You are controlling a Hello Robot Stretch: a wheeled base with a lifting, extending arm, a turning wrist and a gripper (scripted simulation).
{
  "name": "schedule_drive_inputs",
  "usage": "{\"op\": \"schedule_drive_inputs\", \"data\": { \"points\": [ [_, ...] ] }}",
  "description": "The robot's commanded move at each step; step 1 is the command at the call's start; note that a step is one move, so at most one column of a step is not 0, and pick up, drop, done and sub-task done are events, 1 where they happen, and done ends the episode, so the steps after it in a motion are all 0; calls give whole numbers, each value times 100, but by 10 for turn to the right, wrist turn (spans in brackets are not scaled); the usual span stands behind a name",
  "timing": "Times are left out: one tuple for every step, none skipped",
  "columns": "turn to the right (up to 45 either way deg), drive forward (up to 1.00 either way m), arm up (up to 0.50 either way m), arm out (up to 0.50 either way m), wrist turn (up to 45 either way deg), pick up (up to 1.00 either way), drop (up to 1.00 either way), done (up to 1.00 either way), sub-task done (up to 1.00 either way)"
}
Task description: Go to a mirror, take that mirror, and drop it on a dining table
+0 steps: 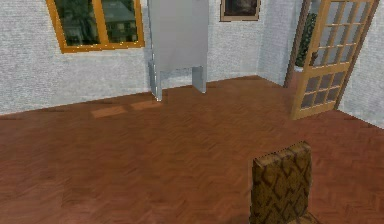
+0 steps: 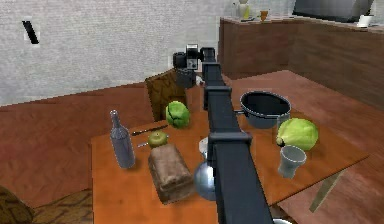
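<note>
Arm [image 2: 225, 130] over dining table [image 2: 115, 190], fingers [image 2: 183, 62] near chair [image 2: 162, 92], their state cannot be told

Bottle [image 2: 121, 140]: on the dining table [image 2: 120, 190], at its left side.
Loaf [image 2: 170, 172]: on the table, left of its middle, toward the front.
Pot [image 2: 265, 105]: on the table, far right part.
Cup [image 2: 291, 160]: on the table, right front part.
Chair [image 2: 162, 90]: just behind the table.
Arm [image 2: 225, 130]: above the table's middle, front to back.
</note>
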Motion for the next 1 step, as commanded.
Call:
{"op": "schedule_drive_inputs", "data": {
  "points": [
    [0, 0, 0, -8, 0, 0, 0, 0, 0]
  ]
}}
